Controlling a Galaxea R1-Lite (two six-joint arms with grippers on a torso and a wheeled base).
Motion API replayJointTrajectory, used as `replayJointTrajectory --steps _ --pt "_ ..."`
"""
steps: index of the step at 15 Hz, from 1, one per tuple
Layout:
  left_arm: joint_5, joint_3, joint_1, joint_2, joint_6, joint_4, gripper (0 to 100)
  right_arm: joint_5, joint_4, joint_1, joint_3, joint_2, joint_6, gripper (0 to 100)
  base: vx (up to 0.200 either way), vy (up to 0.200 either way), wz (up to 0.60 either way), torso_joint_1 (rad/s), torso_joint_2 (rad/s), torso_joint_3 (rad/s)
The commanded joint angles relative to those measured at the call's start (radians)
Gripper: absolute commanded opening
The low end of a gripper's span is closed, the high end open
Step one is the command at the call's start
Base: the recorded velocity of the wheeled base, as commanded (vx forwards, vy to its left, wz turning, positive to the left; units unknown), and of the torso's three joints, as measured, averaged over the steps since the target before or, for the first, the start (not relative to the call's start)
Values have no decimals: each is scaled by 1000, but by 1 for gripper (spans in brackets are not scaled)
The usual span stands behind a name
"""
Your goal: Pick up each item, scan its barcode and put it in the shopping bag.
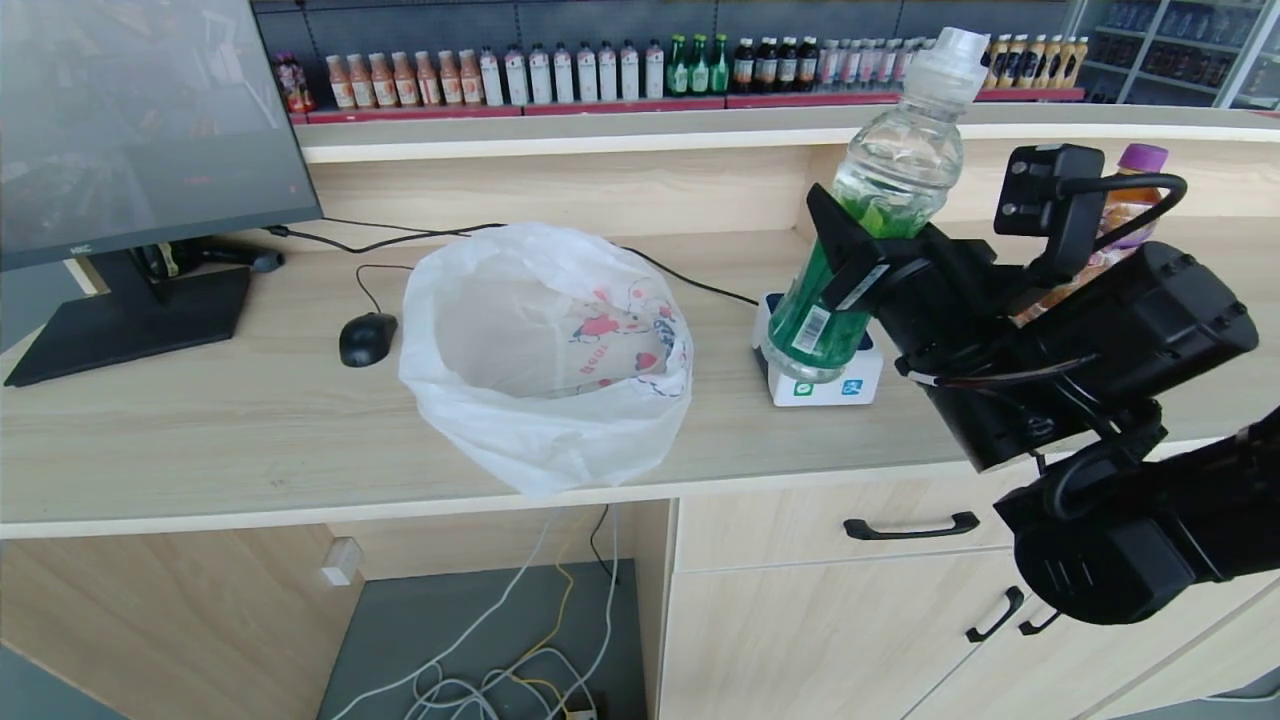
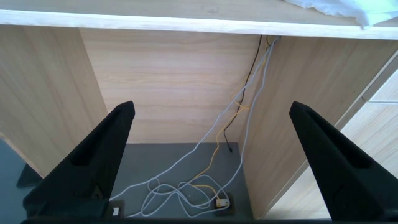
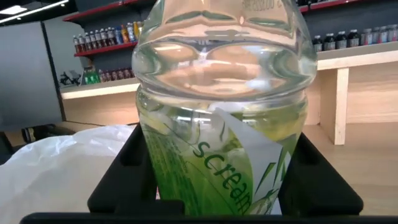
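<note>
The left tool (image 2: 211, 109) is seen spread wide below the tabletop (image 1: 250, 440), facing floor cables (image 2: 199, 186). A green-labelled drink bottle (image 1: 900, 160) is pinched, tilted, in the right tool (image 1: 845, 285) over a white scanner box (image 1: 860, 385). The open shopping bag (image 1: 545, 420) is set beside it, with a mouse (image 1: 367, 338) and monitor (image 1: 140, 120) beyond.

Shop checkout, drink shelves (image 1: 640, 75), scanner (image 1: 825, 375)
</note>
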Motion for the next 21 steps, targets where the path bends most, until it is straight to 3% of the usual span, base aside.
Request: replayJointTrajectory --steps 1,7,21 --pt "0 -1 0 0 2 0 100 1 -1 -1 29 -26 5 0 0 0 0 0 0 0" --pt "0 1 0 0 -2 0 100 1 -1 -3 20 -37 25 0 0 0 0 0 0 0" --pt "0 1 0 0 -2 0 100 1 -1 -7 -22 -34 23 0 0 200 0 4 4 2"
